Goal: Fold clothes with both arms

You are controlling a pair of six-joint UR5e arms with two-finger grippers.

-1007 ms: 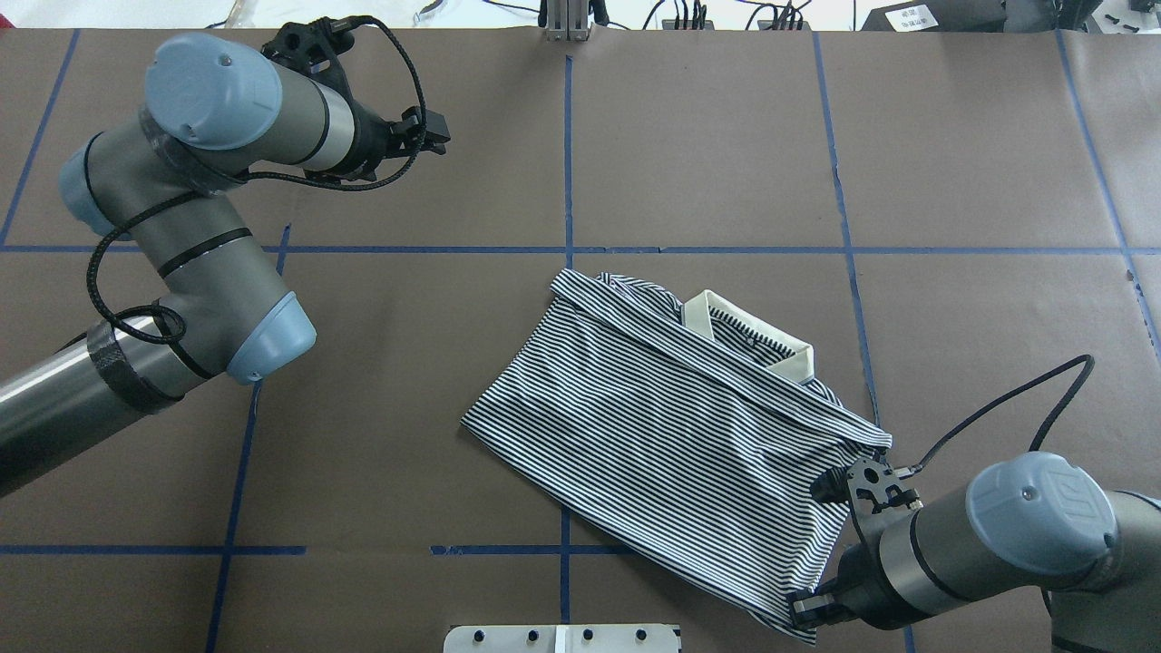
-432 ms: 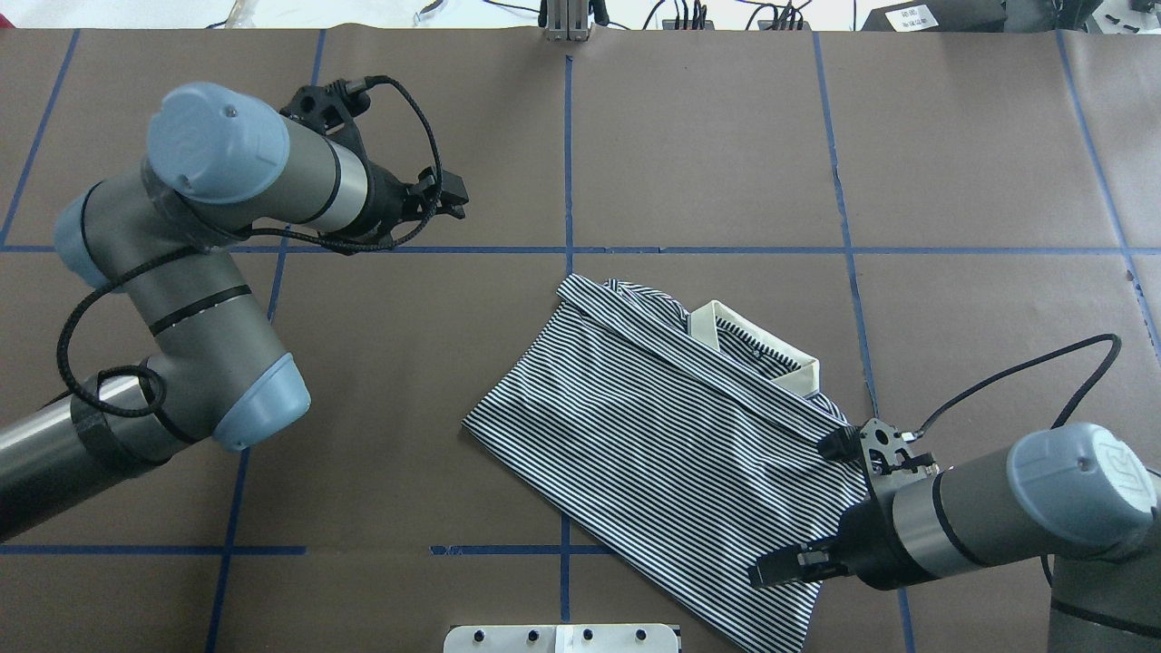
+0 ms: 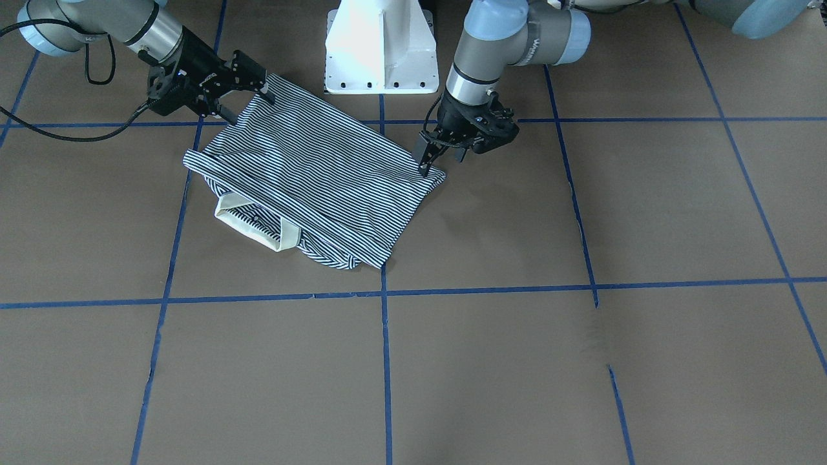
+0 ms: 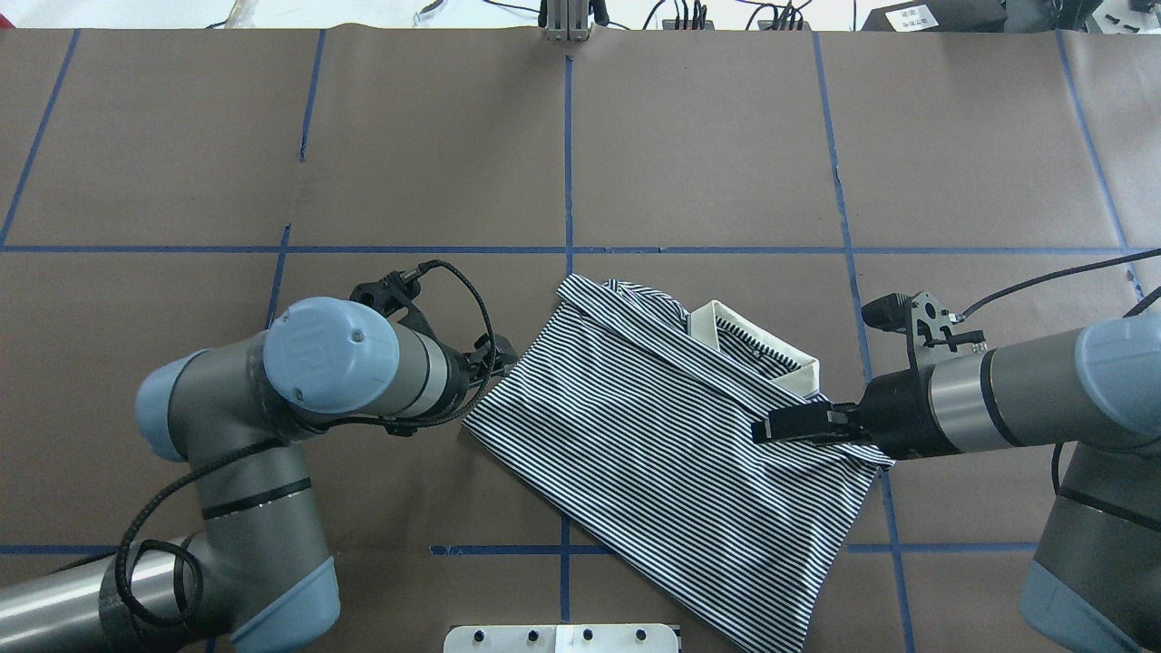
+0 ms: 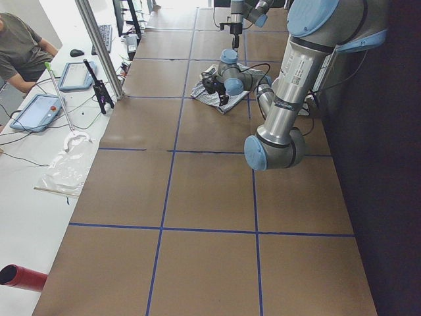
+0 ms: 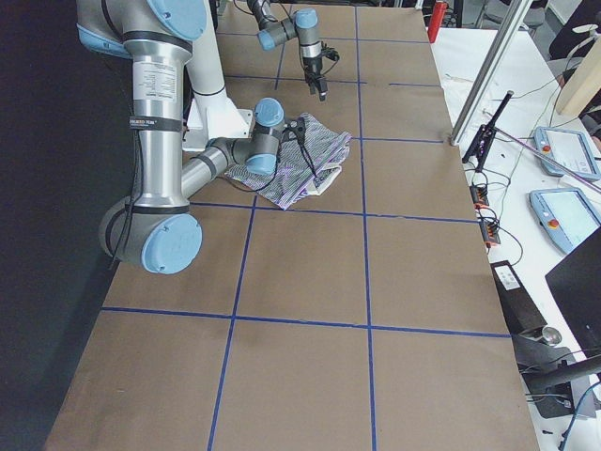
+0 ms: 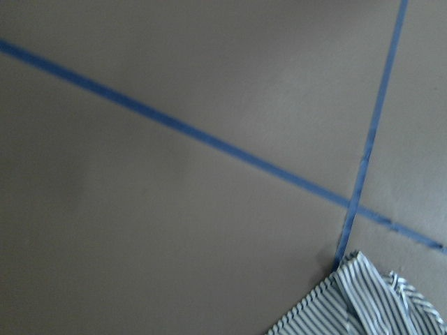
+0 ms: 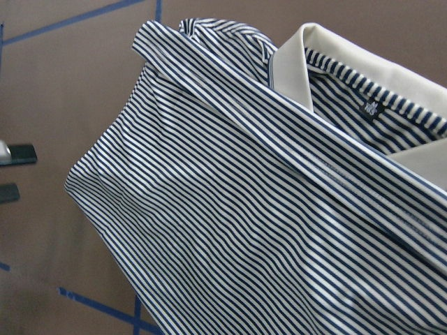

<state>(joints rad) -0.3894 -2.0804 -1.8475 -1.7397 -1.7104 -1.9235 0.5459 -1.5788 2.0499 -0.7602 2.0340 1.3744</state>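
The striped shirt (image 4: 653, 453) lies folded on the brown table, its cream collar (image 4: 753, 349) on the far right side. My left gripper (image 4: 497, 355) hangs open just beside the shirt's left corner, fingers pointing down at it in the front view (image 3: 428, 165). The left wrist view catches only the far corner of the shirt (image 7: 363, 300). My right gripper (image 4: 760, 428) reaches in over the shirt's right edge below the collar, raised and open, holding nothing. In the right wrist view the shirt (image 8: 244, 209) and collar (image 8: 349, 63) fill the frame.
Blue tape lines (image 4: 568, 163) grid the table. The white pedestal base (image 3: 381, 45) stands at the robot's side, close behind the shirt. A person (image 5: 20, 46) sits at a side desk with tablets (image 5: 39, 108), beyond the table's far edge.
The left arm swung from the far left of the table in to the shirt's left corner. The right gripper moved from the shirt's near corner up along its right edge. The shirt stayed put.
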